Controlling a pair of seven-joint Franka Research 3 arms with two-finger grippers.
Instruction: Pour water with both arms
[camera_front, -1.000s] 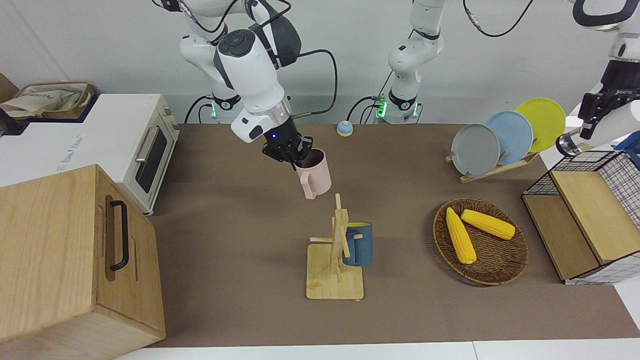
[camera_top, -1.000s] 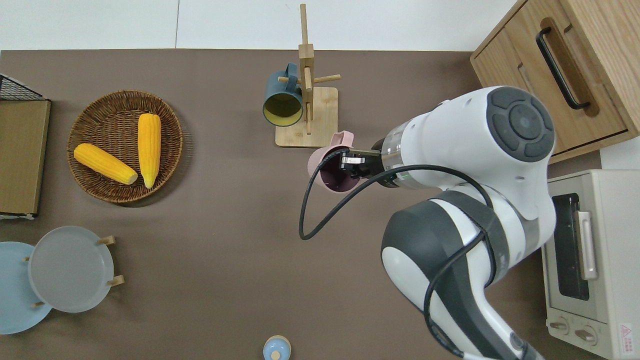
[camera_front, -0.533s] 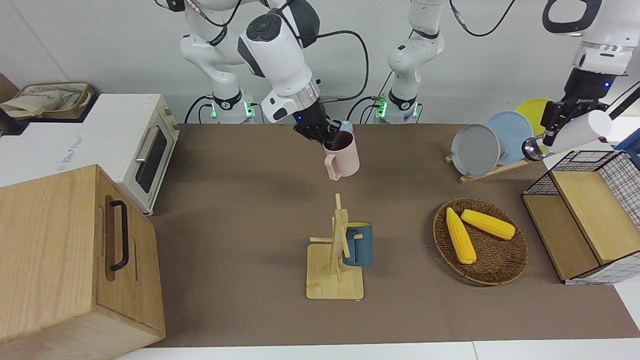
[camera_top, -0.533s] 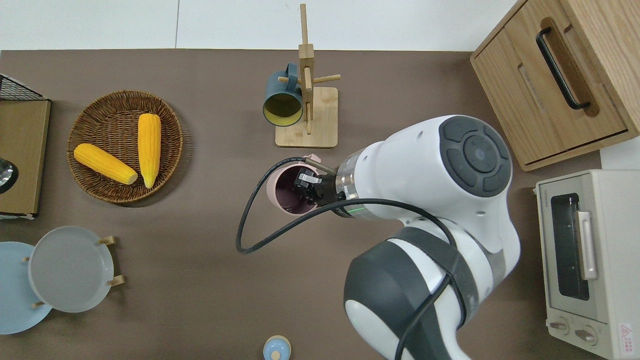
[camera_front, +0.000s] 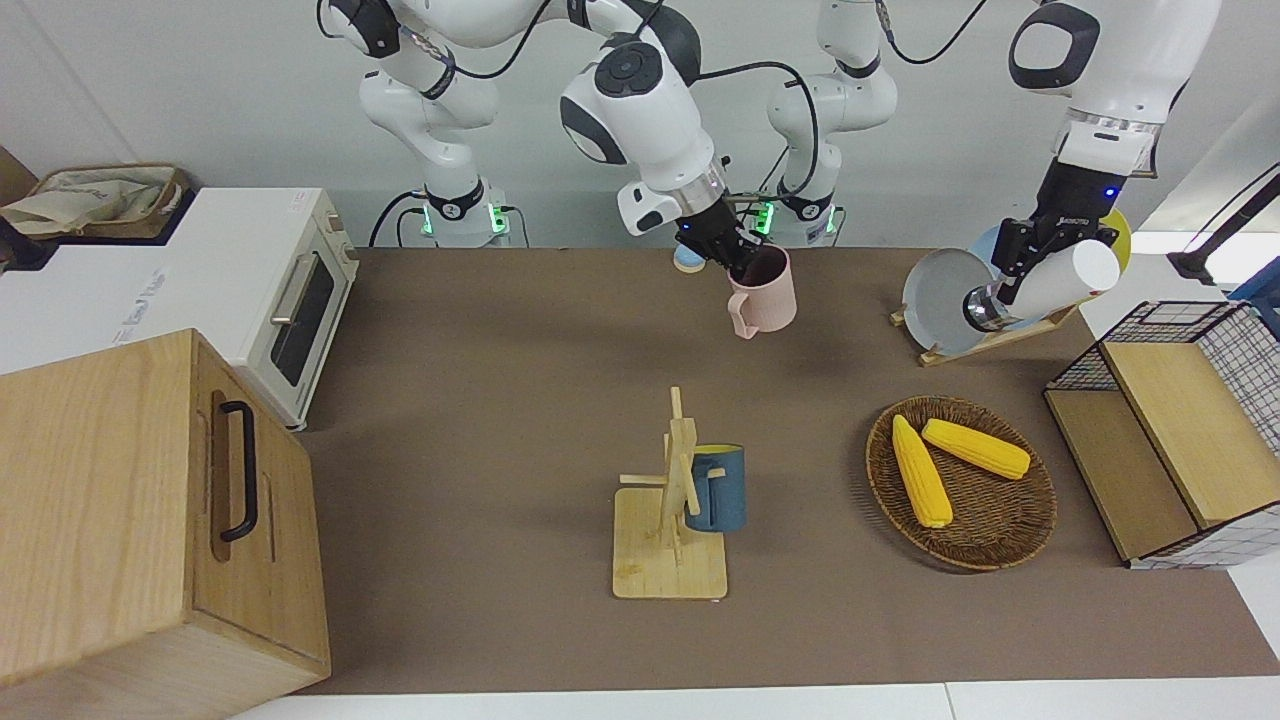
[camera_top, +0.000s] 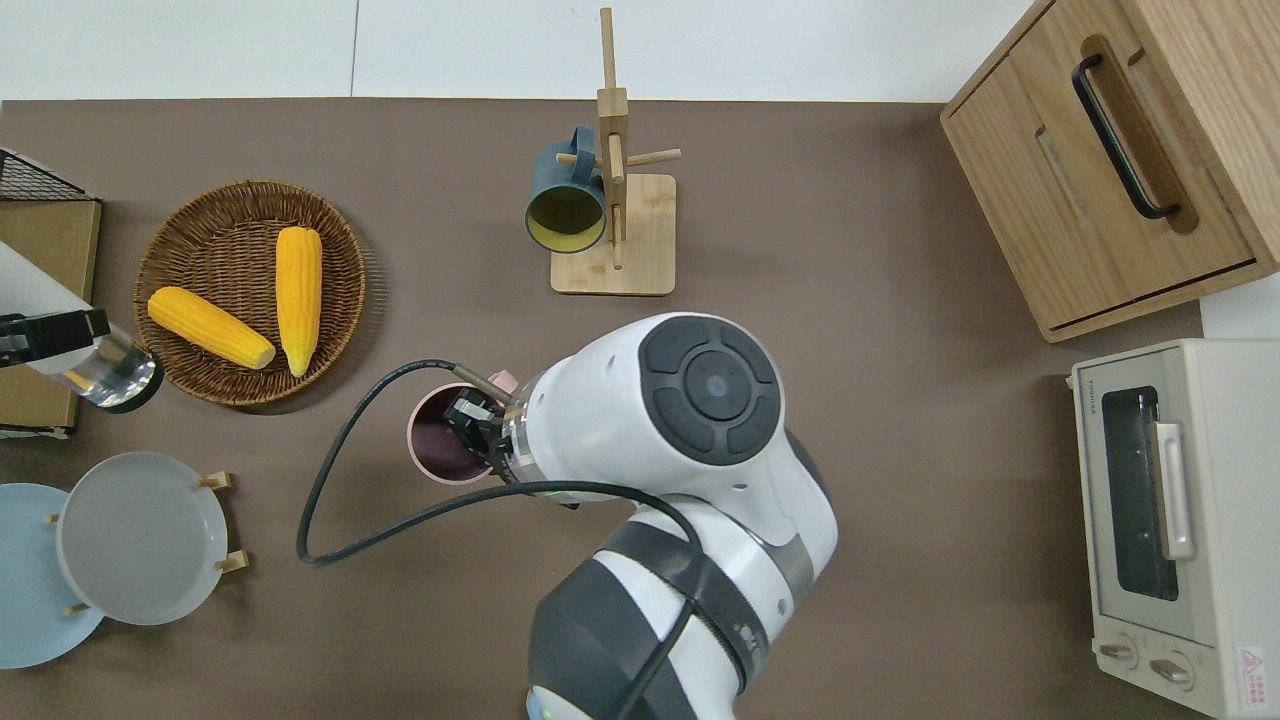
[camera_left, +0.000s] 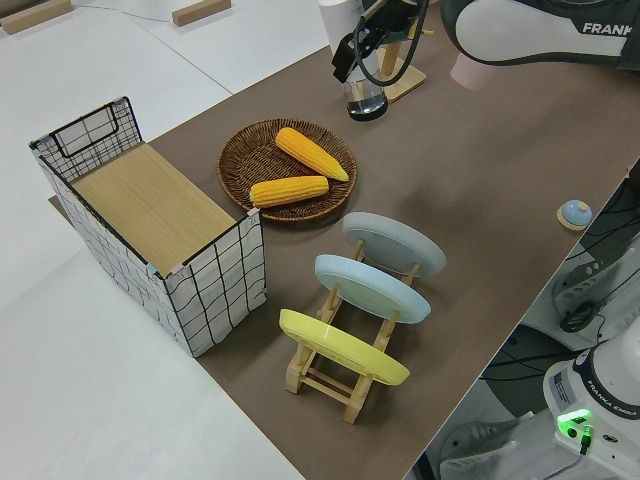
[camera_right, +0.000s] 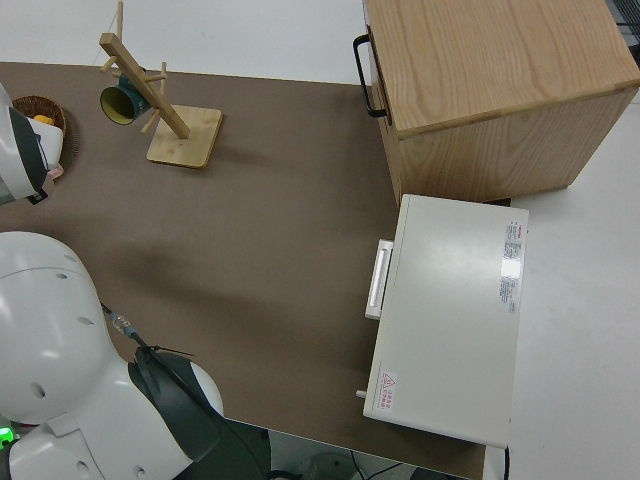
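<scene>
A pink mug (camera_front: 768, 300) (camera_top: 437, 455) hangs upright in the air over the middle of the brown table. My right gripper (camera_front: 722, 252) (camera_top: 468, 428) is shut on its rim, one finger inside. A white bottle (camera_front: 1070, 275) (camera_top: 25, 290) (camera_left: 362, 95) with a clear end is held tilted, and my left gripper (camera_front: 1022, 255) (camera_top: 45, 330) (camera_left: 372, 35) is shut on it. The overhead view puts the bottle over the gap between the wire crate and the wicker basket, clear end toward the mug. Mug and bottle are well apart.
A wooden mug rack (camera_front: 668, 570) holds a blue mug (camera_front: 716, 488). A wicker basket (camera_front: 1000, 555) holds two corn cobs. A plate rack (camera_front: 945, 295), wire crate (camera_front: 1180, 440), toaster oven (camera_front: 270, 290), wooden cabinet (camera_front: 130, 500) and small blue bell (camera_top: 553, 695) ring the table.
My right arm carried the pink mug away from the mug rack, toward the left arm's end and the robots. My left arm swung the white bottle in toward the table.
</scene>
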